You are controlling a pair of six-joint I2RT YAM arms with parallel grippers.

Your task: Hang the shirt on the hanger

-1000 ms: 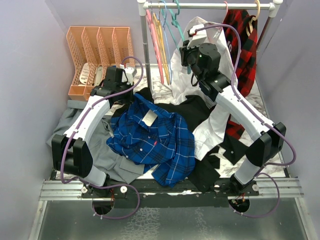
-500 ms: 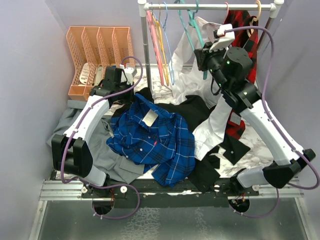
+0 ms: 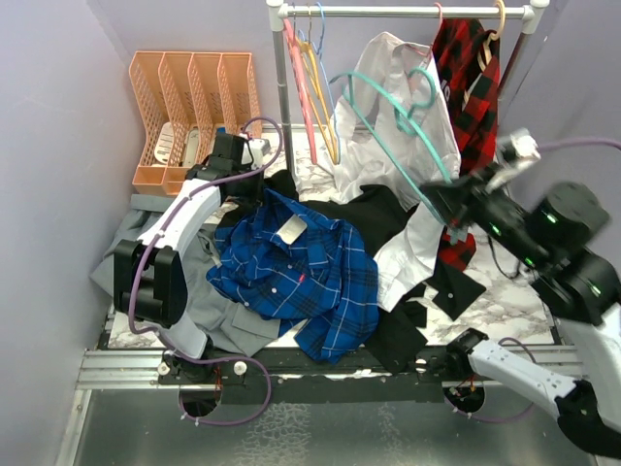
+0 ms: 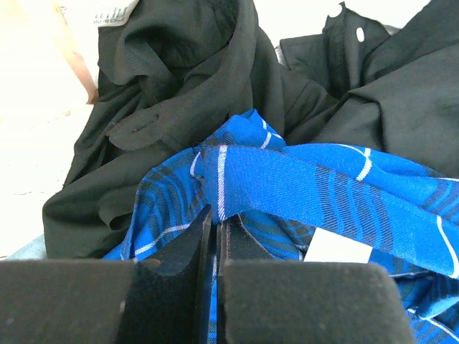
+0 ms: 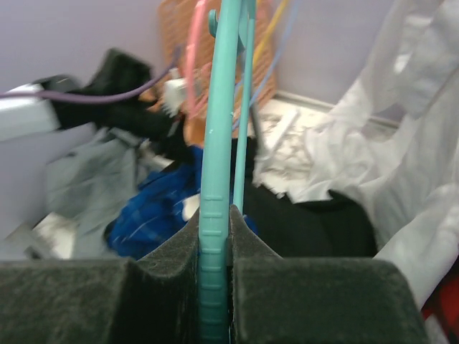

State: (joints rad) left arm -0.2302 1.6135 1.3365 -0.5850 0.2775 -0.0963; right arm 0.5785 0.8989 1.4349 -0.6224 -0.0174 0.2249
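Clamping the hanger (image 5: 214,143), right tool (image 5: 215,229) points left.

The royal-blue plaid shirt (image 3: 291,272) lies crumpled on the clothes heap (image 3: 388,218), collar towards the back (its white neck label shows). The thin teal hanger (image 5: 214,179) is up in the air, tilted, to the shirt's right.

The left arm (image 3: 184,218) and the right arm (image 3: 568,238) have white shells and black joints, a purple cable (image 3: 260,120) along each, and broad black fingers (image 4: 72,301).
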